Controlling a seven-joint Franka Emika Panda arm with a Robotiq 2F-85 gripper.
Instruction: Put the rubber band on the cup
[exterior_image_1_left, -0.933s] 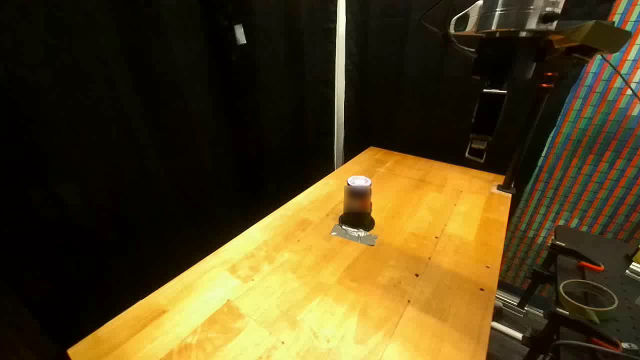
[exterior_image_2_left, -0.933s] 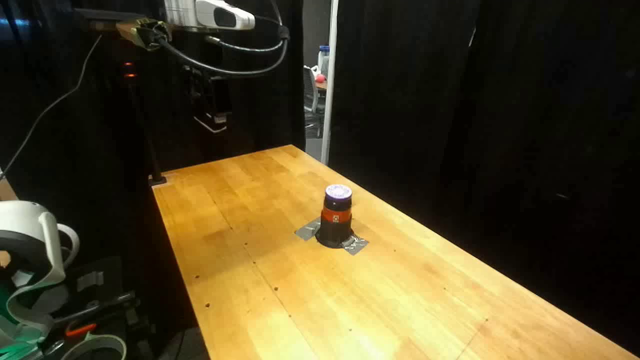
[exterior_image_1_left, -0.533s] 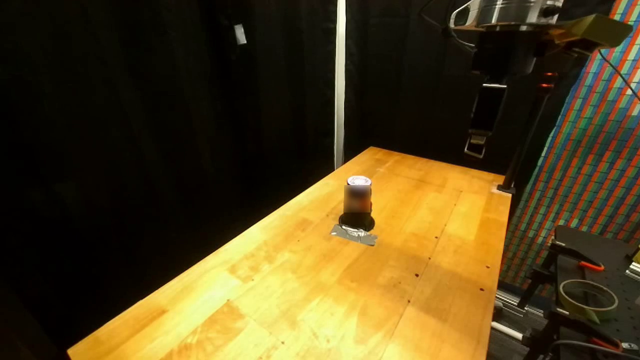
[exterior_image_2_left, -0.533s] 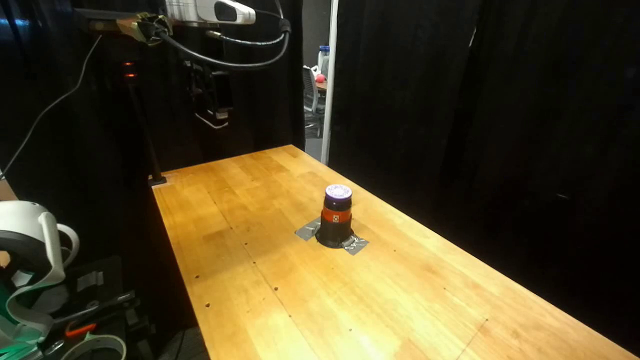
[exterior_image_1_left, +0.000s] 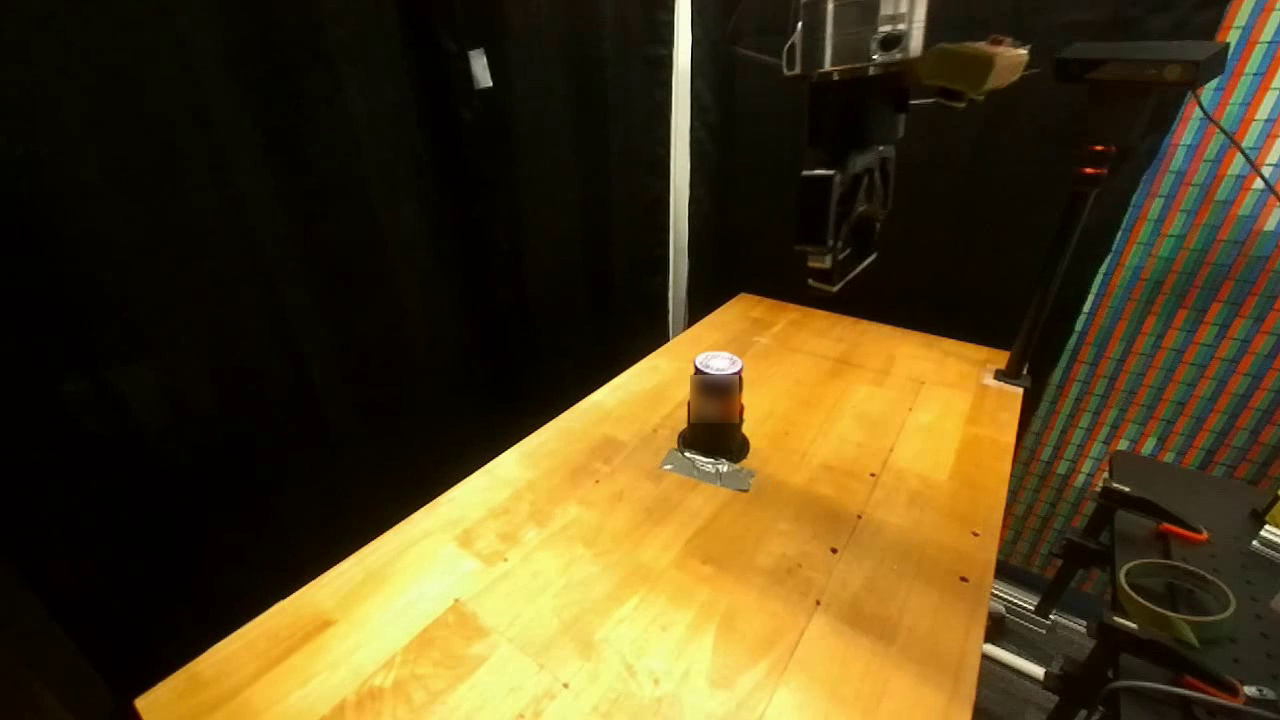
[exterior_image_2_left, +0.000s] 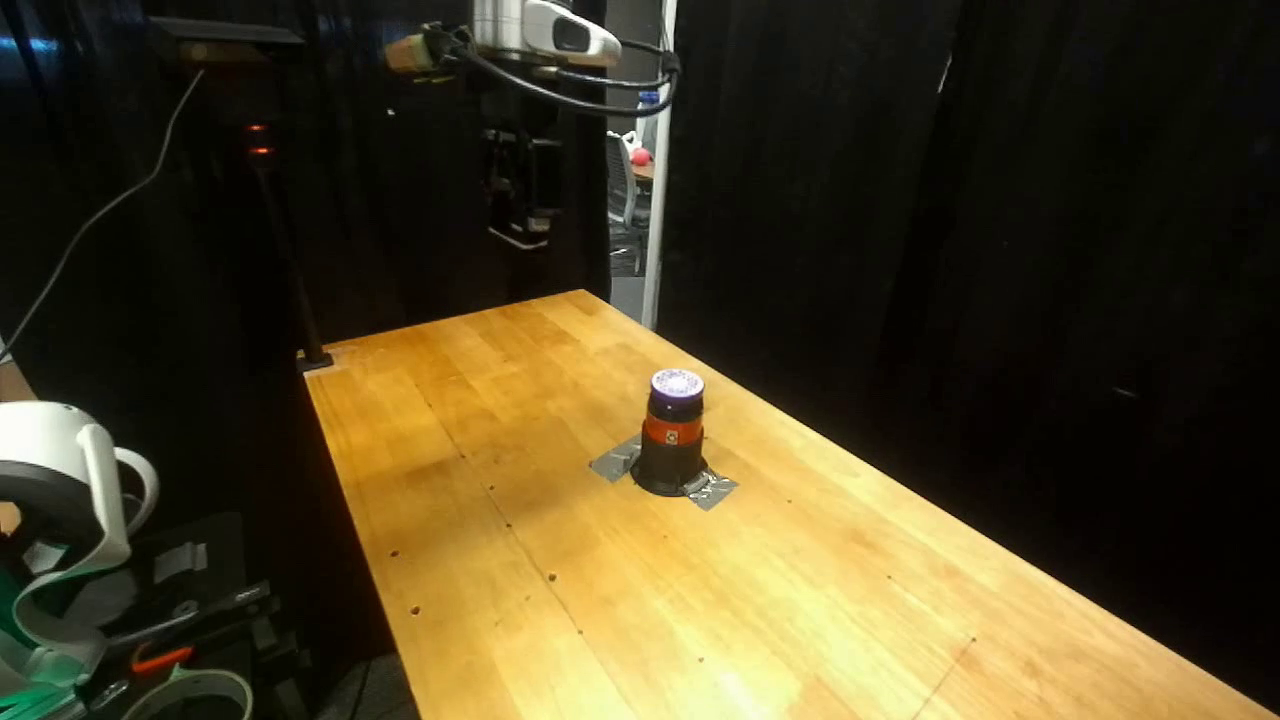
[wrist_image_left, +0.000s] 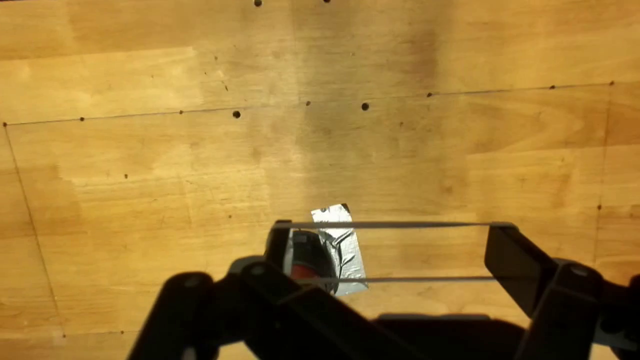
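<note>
The cup (exterior_image_2_left: 672, 430) stands upright on the wooden table, dark with an orange-red band and a pale patterned top. It shows in both exterior views (exterior_image_1_left: 716, 440), partly blurred in one. My gripper (wrist_image_left: 392, 250) is open, its fingers wide apart. A thin pale rubber band (wrist_image_left: 390, 225) is stretched around both fingers as two strands. In both exterior views the gripper (exterior_image_1_left: 843, 268) (exterior_image_2_left: 520, 235) hangs well above the table, beyond the cup toward the far end. In the wrist view the cup (wrist_image_left: 311, 251) lies below near the left finger, which hides part of it.
Grey tape strips (exterior_image_2_left: 615, 460) (wrist_image_left: 350, 255) lie at the cup's base. A dark post (exterior_image_1_left: 1045, 270) stands at the far table corner. A side cart with a tape roll (exterior_image_1_left: 1178, 595) is beside the table (exterior_image_1_left: 640, 600). Black curtains surround it.
The arm and gripper have moved sideways, leftward in an exterior view and rightward in an exterior view from the opposite side. The band stays on the fingers. The cup has not moved.
</note>
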